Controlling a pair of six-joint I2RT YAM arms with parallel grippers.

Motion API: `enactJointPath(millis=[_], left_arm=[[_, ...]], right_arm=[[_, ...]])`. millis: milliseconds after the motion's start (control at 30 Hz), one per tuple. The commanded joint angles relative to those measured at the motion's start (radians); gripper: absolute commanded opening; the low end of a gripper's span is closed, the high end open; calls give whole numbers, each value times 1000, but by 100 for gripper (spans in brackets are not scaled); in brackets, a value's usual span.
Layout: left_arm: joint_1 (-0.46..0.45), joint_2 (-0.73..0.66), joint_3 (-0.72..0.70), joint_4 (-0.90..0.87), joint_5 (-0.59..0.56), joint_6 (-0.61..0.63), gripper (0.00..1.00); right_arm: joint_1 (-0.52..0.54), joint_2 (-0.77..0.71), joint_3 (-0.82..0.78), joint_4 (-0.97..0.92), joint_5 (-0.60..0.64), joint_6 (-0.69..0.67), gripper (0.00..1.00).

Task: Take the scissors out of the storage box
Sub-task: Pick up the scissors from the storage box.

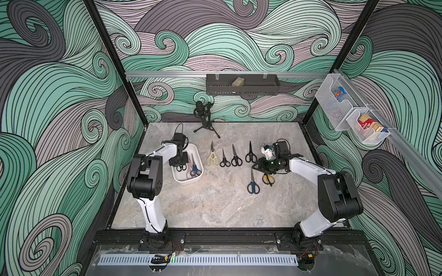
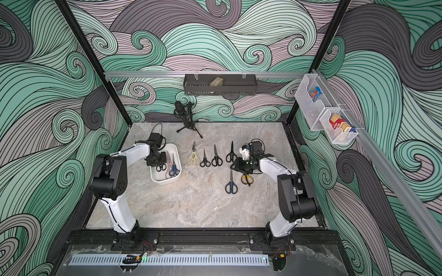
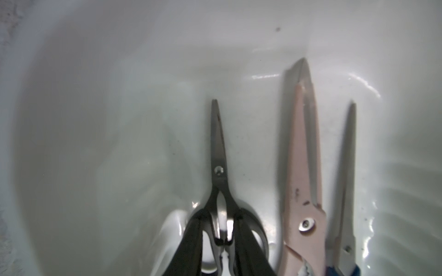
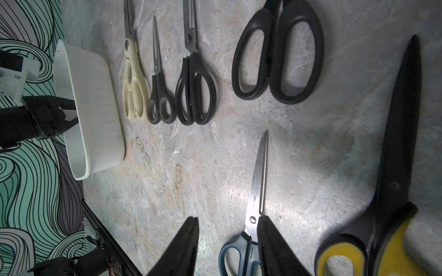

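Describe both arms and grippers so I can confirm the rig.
The left arm and right arm have smooth white link shells, bulky black joint housings, thin black cables clipped along them, red wires at the bases. The left gripper and right gripper have black, tapered, ribbed fingers.

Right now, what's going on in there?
The left hand is down inside the storage box, opening around the black scissors. The pink pair and a blue pair lie beside them in the box. Six pairs already lie on the table, from the cream pair to the yellow-black pair. The right hand hovers open and empty above the table by another blue pair.
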Motion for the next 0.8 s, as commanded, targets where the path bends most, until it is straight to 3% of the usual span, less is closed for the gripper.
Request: enactJointPath(millis=[0, 300, 533, 767], left_arm=[[-6, -10, -36, 30, 97, -34, 28], [-16, -29, -50, 65, 207, -104, 29], [-5, -63, 5, -37, 57, -49, 32], [19, -81, -44, -21, 32, -40, 32]], right_arm=[[3, 12, 21, 7, -18, -9, 44], [4, 4, 19, 7, -20, -6, 44], [3, 6, 19, 8, -21, -4, 44], [6, 10, 20, 7, -22, -4, 44]])
